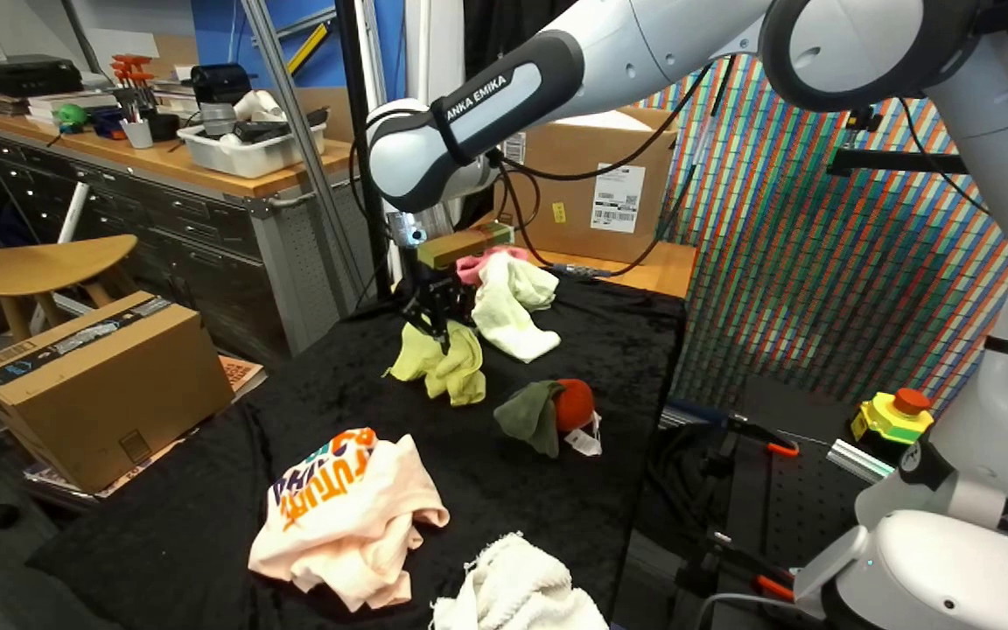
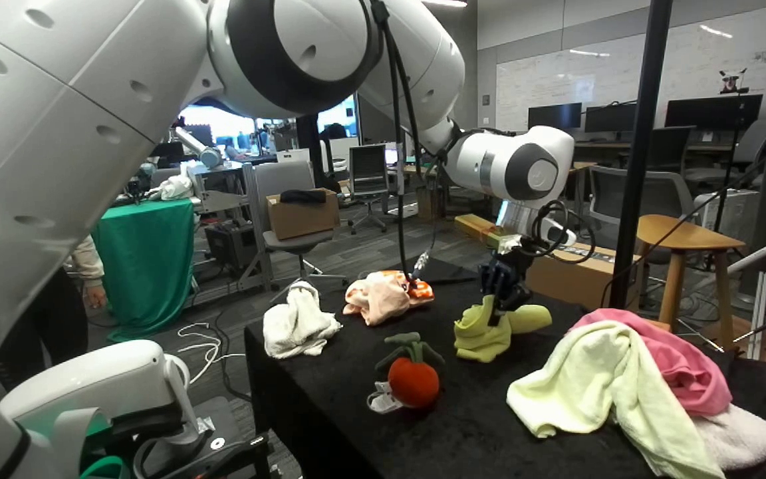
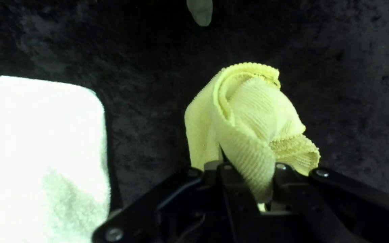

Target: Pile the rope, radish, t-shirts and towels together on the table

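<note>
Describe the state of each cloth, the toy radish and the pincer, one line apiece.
pincer: closed on a fold of the yellow-green towel
yellow-green towel: bunched, gripped
pale green towel: crumpled, partly over the pink t-shirt
pink t-shirt: crumpled, partly covered
off-white cloth: partly hidden
white towel: crumpled
cream t-shirt: crumpled, printed side showing
radish: resting on the table, clear of the pincer

At my black end effector (image 3: 255,170) I see a yellow-green towel (image 3: 252,111); near it, a pale-lime towel (image 2: 579,379) and pink t-shirt (image 2: 685,369); farther off, a green-leaved red radish (image 2: 414,384) and orange-lettered peach t-shirt (image 1: 355,529).
</note>
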`<state>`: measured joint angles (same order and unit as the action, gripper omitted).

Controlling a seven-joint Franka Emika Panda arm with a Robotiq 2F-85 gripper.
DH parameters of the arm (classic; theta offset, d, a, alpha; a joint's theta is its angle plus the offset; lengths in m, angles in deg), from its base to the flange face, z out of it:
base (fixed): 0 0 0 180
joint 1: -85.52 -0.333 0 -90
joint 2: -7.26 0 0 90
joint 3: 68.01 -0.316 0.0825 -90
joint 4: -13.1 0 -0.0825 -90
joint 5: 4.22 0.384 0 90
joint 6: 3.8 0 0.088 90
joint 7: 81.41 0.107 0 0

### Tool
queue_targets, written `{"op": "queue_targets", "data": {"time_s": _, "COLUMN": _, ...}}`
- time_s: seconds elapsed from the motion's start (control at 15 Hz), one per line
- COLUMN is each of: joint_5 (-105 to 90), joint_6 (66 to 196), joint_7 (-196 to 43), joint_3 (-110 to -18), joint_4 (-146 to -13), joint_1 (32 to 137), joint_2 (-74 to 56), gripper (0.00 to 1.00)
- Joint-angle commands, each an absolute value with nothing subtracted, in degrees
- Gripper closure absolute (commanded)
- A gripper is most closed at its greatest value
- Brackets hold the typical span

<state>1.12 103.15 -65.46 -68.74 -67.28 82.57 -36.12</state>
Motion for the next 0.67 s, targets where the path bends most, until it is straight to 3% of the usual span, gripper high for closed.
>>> {"op": "queue_targets", "data": {"time_s": 0.0, "joint_5": 2.9, "joint_6": 105.5, "joint_7": -65.8, "joint_3": -67.7, "joint_4": -69.4, "joint_1": 84.5, "joint_2": -32.3, "gripper": 0.9}}
{"op": "queue_targets", "data": {"time_s": 0.6, "joint_5": 1.9, "joint_6": 111.0, "joint_7": -61.1, "joint_3": -63.6, "joint_4": -71.8, "joint_1": 87.0, "joint_2": -28.5, "gripper": 0.9}}
